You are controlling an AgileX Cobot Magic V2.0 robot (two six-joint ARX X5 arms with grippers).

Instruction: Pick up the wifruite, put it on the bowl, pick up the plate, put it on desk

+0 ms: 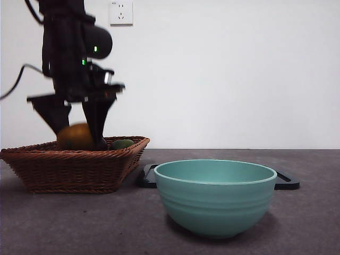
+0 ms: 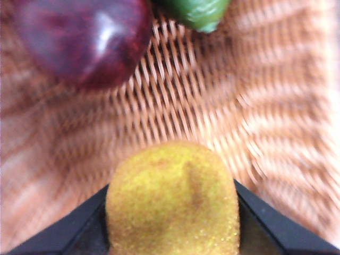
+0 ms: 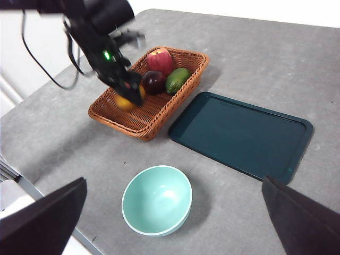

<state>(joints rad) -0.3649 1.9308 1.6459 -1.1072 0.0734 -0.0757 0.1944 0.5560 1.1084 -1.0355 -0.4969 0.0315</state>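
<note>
Left end effector [image 1: 79, 139] grips wifruite [image 1: 75, 136], half-hidden in basket [image 1: 74, 167].

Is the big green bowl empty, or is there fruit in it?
Empty. The bowl shows only its bare inside from above.

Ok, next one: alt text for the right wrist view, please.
From above, the left gripper clamps the wifruite inside a wicker basket holding an apple, a dark fruit and a green fruit. A dark tray and the empty bowl sit on the desk.
</note>
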